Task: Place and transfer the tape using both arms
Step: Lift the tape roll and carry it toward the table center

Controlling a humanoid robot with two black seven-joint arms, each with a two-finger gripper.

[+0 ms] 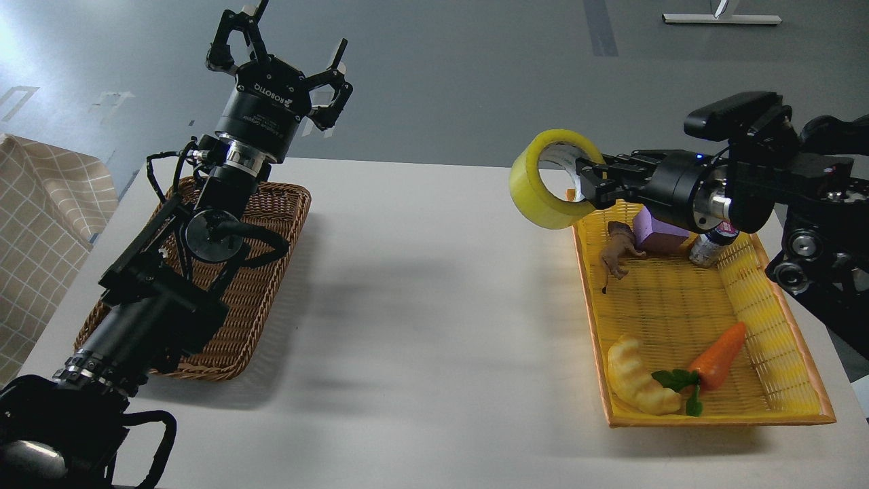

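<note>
The yellow tape roll (536,190) hangs in the air over the left far corner of the yellow basket (801,380), well above the table. My right gripper (589,180) is shut on the tape's rim, one finger inside the grey-white core. My right arm reaches in from the right edge. My left gripper (282,51) is open and empty, raised high over the far end of the brown wicker basket (258,299) at the left, fingers spread upward.
The yellow basket holds a purple block (655,234), a brown animal figure (614,251), a small bottle (706,248), a toy carrot (719,353) and a pale croissant toy (635,380). White table (434,305) lies between the baskets. A checked cloth (41,231) lies at the far left.
</note>
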